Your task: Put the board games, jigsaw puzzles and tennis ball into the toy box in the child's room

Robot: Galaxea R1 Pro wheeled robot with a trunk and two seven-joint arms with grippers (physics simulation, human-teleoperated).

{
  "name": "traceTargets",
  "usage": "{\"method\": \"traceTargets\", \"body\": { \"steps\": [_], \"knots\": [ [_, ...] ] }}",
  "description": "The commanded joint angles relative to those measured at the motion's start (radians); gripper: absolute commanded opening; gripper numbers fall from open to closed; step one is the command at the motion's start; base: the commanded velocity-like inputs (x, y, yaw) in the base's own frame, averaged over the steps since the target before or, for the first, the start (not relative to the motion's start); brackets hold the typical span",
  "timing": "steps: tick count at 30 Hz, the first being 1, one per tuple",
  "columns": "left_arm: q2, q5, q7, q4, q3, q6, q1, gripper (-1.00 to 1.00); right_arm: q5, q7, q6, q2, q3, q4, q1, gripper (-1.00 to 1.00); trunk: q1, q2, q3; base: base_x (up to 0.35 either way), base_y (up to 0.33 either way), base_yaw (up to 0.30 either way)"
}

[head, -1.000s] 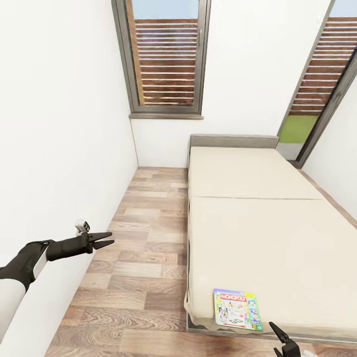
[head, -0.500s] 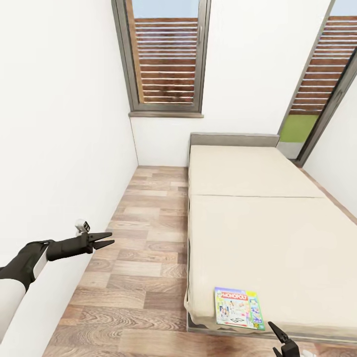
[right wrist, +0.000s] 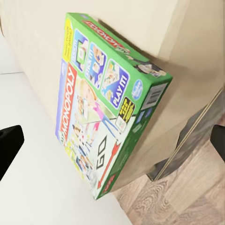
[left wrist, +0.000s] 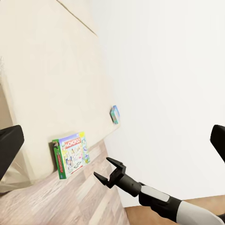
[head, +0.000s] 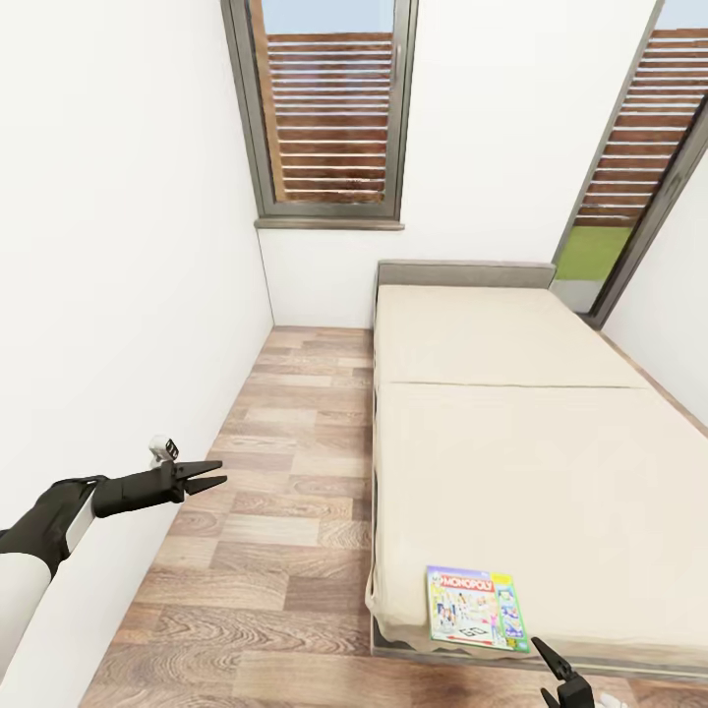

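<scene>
A green-edged "MONOPOLY" board game (head: pixel 475 608) lies flat on the cream bed (head: pixel 511 442), at its near corner, overhanging the edge a little. In the right wrist view the same box (right wrist: pixel 108 103) is close ahead. My right gripper (head: pixel 553 672) hangs open just in front of that corner, nothing between its fingers; it also appears in the left wrist view as the right gripper (left wrist: pixel 104 168). My left gripper (head: pixel 202 477) is open and empty over the floor beside the left wall. A small blue-green box (left wrist: pixel 115 114) lies farther along the mattress by the wall.
A strip of wood plank floor (head: pixel 285 472) runs between the white left wall (head: pixel 118 295) and the bed. A slatted window (head: pixel 329 118) is in the far wall, and a glass door (head: pixel 629 197) stands at the back right.
The head view has shifted very slightly, so the camera has moved a little. Both grippers keep their places in the picture and stay open.
</scene>
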Motion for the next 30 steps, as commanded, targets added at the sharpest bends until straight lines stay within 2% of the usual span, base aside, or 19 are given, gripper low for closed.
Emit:
{"method": "traceTargets", "body": {
  "steps": [1, 12, 30],
  "knots": [
    [0.000, 0.000, -0.004, 0.000, 0.000, 0.011, 0.000, 1.00, -0.006, 0.007, 0.008, 0.000, -0.003, 0.000, -0.001, 1.00, 0.004, -0.008, -0.004, 0.000, 0.000, 0.000],
    [0.000, 0.000, -0.004, 0.000, -0.001, 0.010, 0.000, 1.00, -0.006, 0.093, 0.011, 0.003, -0.002, 0.000, 0.000, 1.00, 0.046, -0.085, -0.038, 0.000, 0.000, 0.000],
    [0.000, 0.000, -0.004, 0.000, -0.001, 0.010, 0.000, 1.00, -0.006, 0.101, 0.011, 0.004, -0.002, 0.000, -0.001, 1.00, 0.115, -0.211, -0.095, 0.000, 0.000, 0.000]
  ]
}}
